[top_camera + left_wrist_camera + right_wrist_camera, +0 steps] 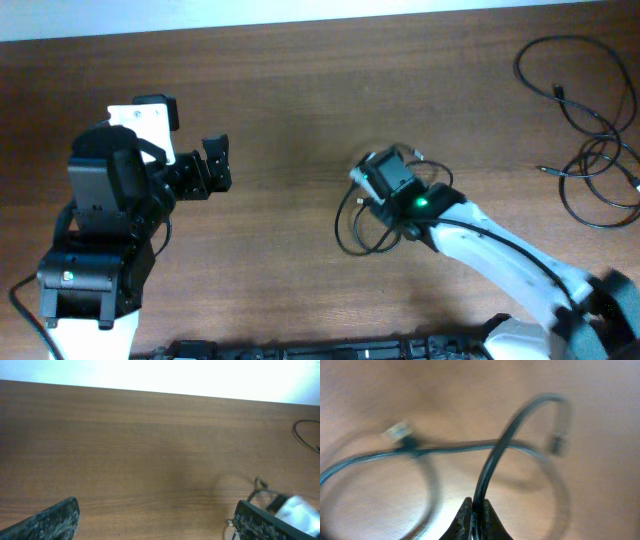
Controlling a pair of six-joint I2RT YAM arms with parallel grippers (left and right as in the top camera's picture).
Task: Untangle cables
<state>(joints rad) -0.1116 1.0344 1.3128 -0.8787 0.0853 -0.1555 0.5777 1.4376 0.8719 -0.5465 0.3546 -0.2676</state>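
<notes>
Student: Cable (492, 460) location?
Tutor: We find it pinched between the closed jaws of the right end effector (479, 510), its loops lying mid-tabletop (280, 110). Other cables (590, 140) lie loose well apart, near the right corner.
Student: Left end effector (215, 165)?
Tutor: We see it spread wide, holding nothing.

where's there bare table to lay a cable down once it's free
The table is bare between the left gripper and the right gripper, and along the far edge beyond them. Crowded: the looped cable the right gripper pinches, and the loose cables at the far right corner.
</notes>
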